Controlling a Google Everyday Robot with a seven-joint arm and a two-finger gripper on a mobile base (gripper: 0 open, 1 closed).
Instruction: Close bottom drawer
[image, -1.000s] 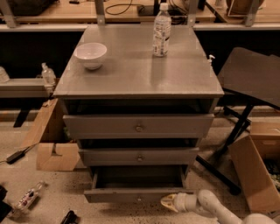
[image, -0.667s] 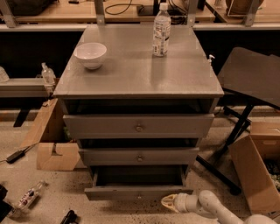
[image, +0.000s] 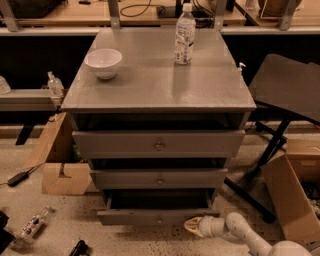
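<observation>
Gripper is sitting low near the floor, just in front of the right end of the bottom drawer. It is pressed together; whether it is touching the front, I cannot tell. The drawer is standing pulled out from the cabinet, its front running left to right. Closing it is likely calling for a push straight back, away from the camera.

Grey three-drawer cabinet: bottom drawer standing open; gripper low beside its right front corner; white bowl and plastic bottle on top.
</observation>
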